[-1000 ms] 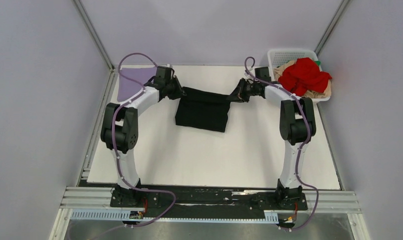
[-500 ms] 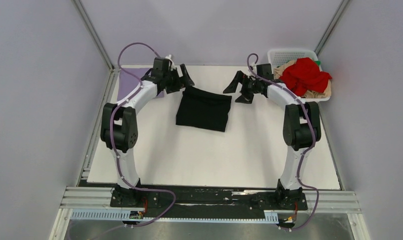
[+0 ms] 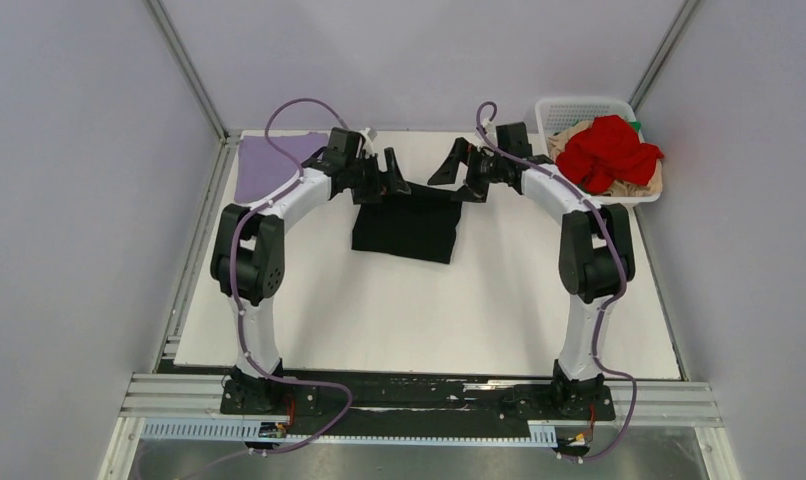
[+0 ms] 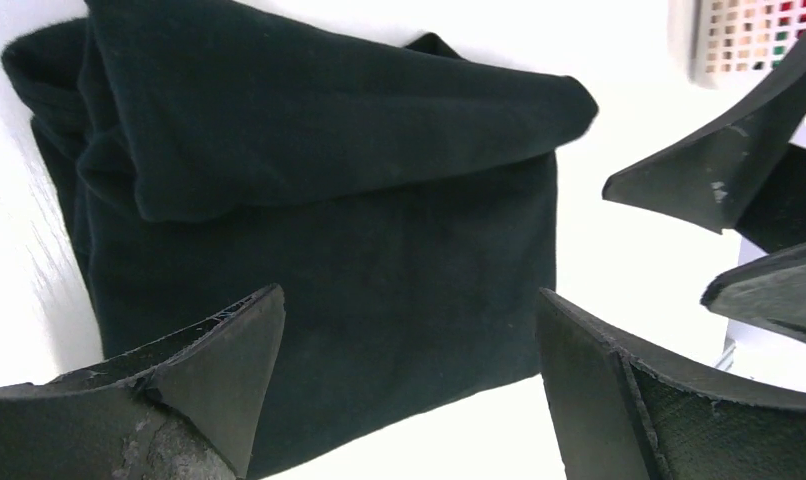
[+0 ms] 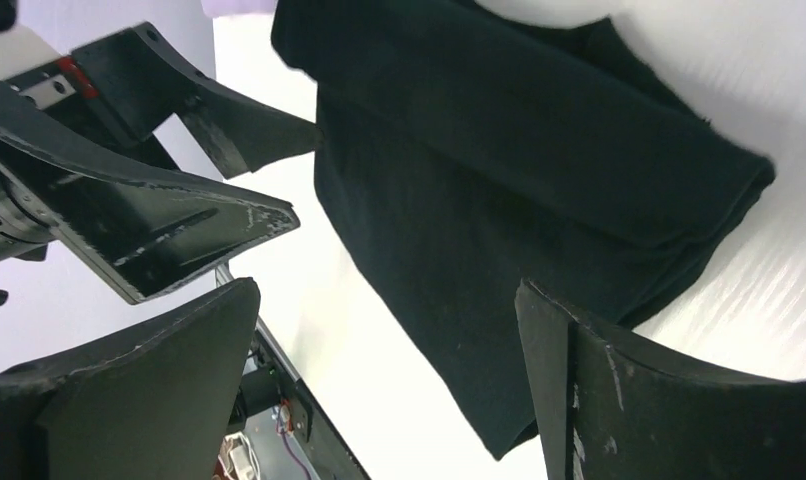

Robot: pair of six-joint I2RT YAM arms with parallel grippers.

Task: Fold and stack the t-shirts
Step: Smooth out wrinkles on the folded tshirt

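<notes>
**Top external view.** The black t-shirt, soft cloth folded down to a compact rectangle, lies flat on the white bench, toward the far middle. The left tool and the right tool hang over its far edge, one near each corner. Both have their fingers spread wide and carry nothing. A lavender t-shirt lies flat at the far left corner, well apart from the black one. A white plastic mesh basket at the far right corner holds a crumpled red t-shirt lying on a tan t-shirt. A speck of green beside them is too small to identify.

**Left wrist view.** The black t-shirt lies below the spread fingers, with no cloth between them. Its upper layer is doubled over in a soft rolled edge, somewhat bunched at one corner.

**Right wrist view.** The same garment shows stacked layers with one rounded fold. Both tools appear here, gaping and empty.

**Assessment.** The fold on the black t-shirt appears finished, though loosely made. It is not stacked: it lies apart from the lavender t-shirt. At least the red and tan garments wait unfolded in the basket. The greater part of the task is judged outstanding.
</notes>
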